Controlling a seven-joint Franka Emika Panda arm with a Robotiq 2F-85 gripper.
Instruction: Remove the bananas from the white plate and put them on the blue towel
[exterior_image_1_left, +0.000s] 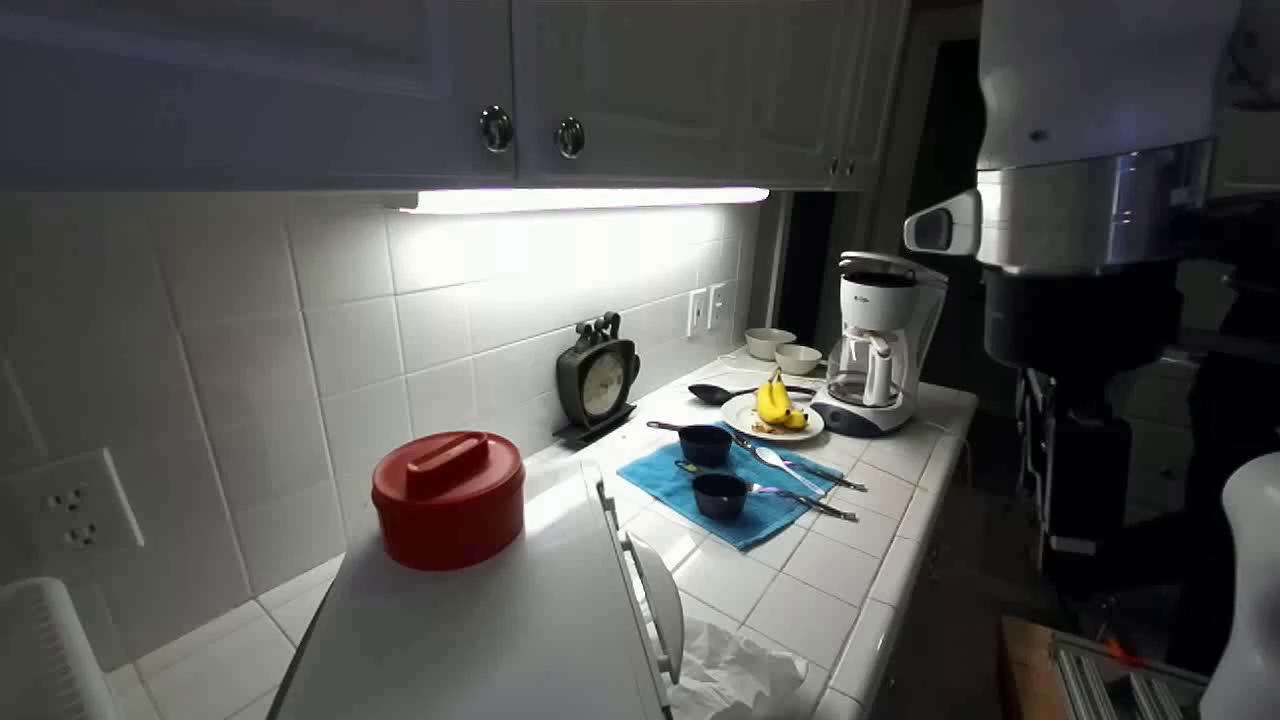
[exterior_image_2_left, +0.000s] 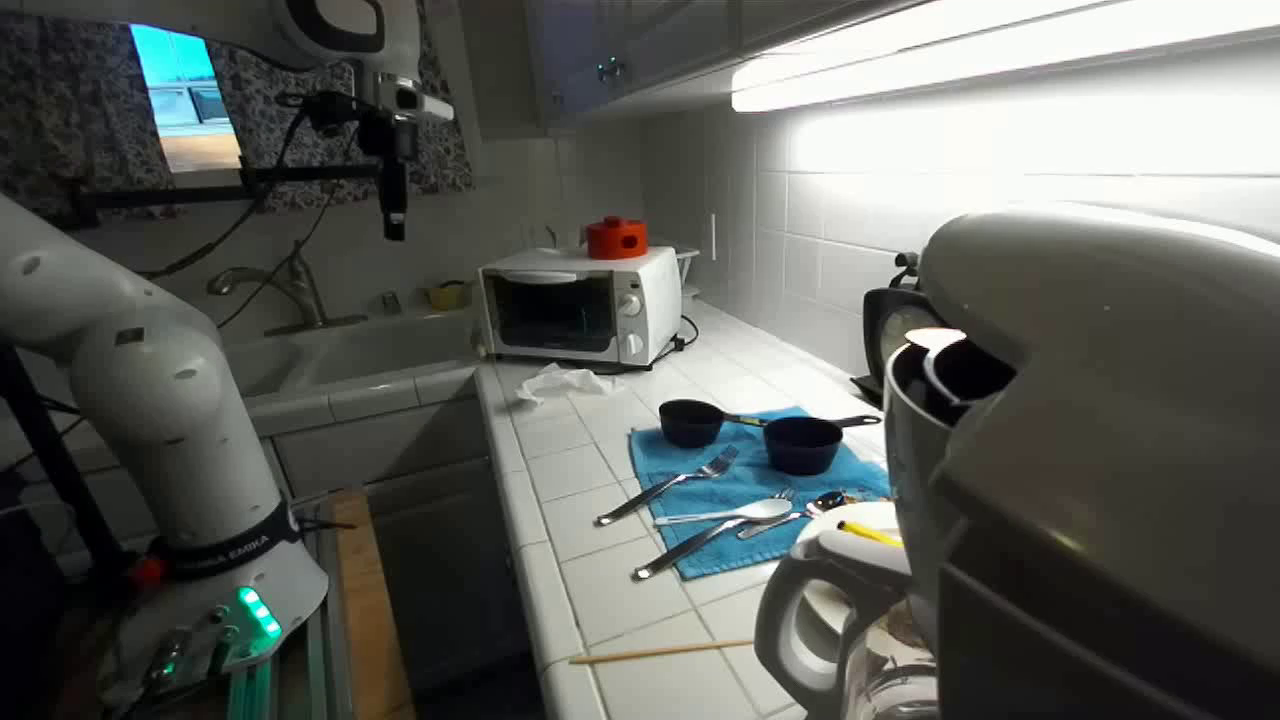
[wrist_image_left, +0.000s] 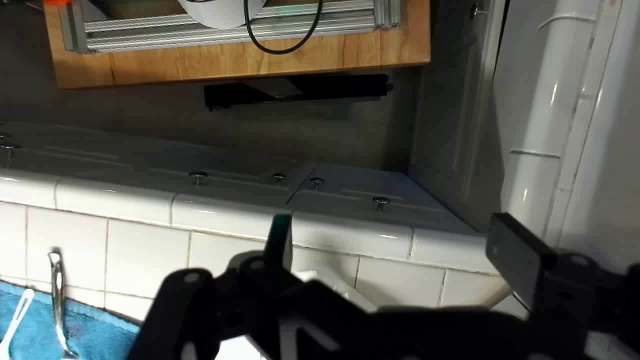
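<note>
A tube light (exterior_image_1_left: 590, 200) brightens towel (exterior_image_2_left: 720, 495) and tiled counter (exterior_image_1_left: 800, 600).

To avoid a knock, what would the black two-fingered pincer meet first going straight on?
Probably the dark floor, missing the white tiled counter edge; depth is unclear, so the pincer might clip that.

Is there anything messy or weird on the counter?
Yes: crumpled white paper lies on the counter in front of the oven, looking like forgotten rubbish. Brown bits, maybe crumbs, sit beside the bananas on the plate too.
</note>
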